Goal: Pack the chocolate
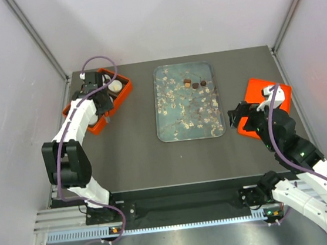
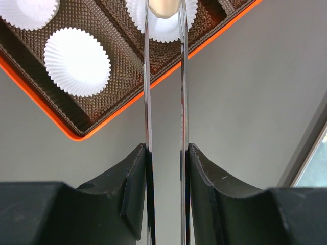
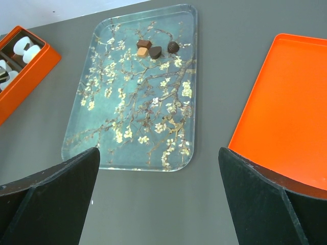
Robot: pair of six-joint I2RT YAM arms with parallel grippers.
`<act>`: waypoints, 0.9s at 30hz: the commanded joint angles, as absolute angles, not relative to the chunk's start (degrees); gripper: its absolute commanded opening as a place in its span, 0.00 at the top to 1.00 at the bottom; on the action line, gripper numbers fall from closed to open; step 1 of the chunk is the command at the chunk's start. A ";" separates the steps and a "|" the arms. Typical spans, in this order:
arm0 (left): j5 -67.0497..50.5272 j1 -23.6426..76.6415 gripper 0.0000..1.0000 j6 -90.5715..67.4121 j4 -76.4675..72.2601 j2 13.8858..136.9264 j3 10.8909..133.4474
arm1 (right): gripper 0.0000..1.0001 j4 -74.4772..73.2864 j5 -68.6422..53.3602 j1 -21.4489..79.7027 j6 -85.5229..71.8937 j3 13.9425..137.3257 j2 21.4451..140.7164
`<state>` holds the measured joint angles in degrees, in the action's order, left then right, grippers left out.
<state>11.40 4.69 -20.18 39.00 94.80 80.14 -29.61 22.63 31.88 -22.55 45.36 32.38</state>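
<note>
Far left of the grey surface (image 1: pixel 138 161): orange box (image 1: pixel 93 127), lined with a brown waffle-textured insert (image 2: pixel 122 71) split into compartments, with white fluted paper cups (image 2: pixel 76 61) sitting in them.

Left tool (image 2: pixel 164 153): reaches over that box, fingers pressed onto thin metal tweezers (image 2: pixel 147 102). Blades run forward side by side with a narrow gap and pinch a cream chocolate (image 2: pixel 163 6) at their tips. Hangs right above one of the paper cups, about midway along the box's long right side; cannot tell whether it touches the cup.

Middle of the surface: glassy tray (image 1: pixel 170 127) printed with blossoming branches on blue-green. At its far end, toward the right: remaining chocolates (image 3: pixel 155 50), a small tight cluster of three dark brown pieces and a tan one, the round dark piece set slightly to the right of the others. Lie well apart from the box and from both tools.

Right side: flat orange lid (image 3: pixel 286 102), lying tilted near the tray's right edge without touching it.

Right tool (image 3: pixel 157 153): fingers spread wide, gripping nothing. Hovers near the lid's near-left corner, facing the tray.
</note>
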 commanded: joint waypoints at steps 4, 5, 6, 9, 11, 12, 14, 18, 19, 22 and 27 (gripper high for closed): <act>12.22 4.39 0.61 -19.16 35.68 96.50 82.00 | 0.00 -27.77 23.38 32.61 -21.89 46.05 32.34; 12.30 4.39 0.61 -19.16 35.77 96.68 82.18 | 0.00 -27.69 23.55 32.61 -21.71 46.05 32.17; 12.30 4.48 0.61 -19.16 36.03 97.03 82.35 | 0.00 -27.69 23.55 32.61 -21.62 46.05 32.17; 12.22 4.39 0.60 -19.16 36.21 97.64 82.70 | 0.00 -27.95 23.99 32.61 -21.62 46.05 31.64; 11.87 4.48 0.59 -19.07 36.12 97.82 82.79 | 0.00 -27.86 23.99 32.61 -21.71 45.88 31.55; 11.87 4.40 0.58 -19.07 36.30 97.82 82.79 | 0.00 -27.95 23.99 32.52 -21.80 45.79 31.47; 11.78 4.39 0.57 -18.72 36.21 97.91 82.97 | 0.00 -27.86 23.99 32.61 -21.88 45.70 31.64; 12.22 4.39 0.56 -18.28 36.30 97.91 83.41 | 0.00 -27.95 23.82 32.61 -21.89 45.79 31.73; 12.30 4.39 0.56 -18.28 36.39 98.08 83.76 | 0.00 -27.86 23.91 32.61 -21.88 45.79 31.73; 12.39 4.48 0.55 -18.19 36.91 98.17 84.46 | 0.00 -27.86 23.91 32.61 -21.97 45.88 31.64; 12.92 4.48 0.53 -18.19 37.70 97.82 85.08 | 0.00 -28.04 23.99 32.61 -22.06 45.79 31.29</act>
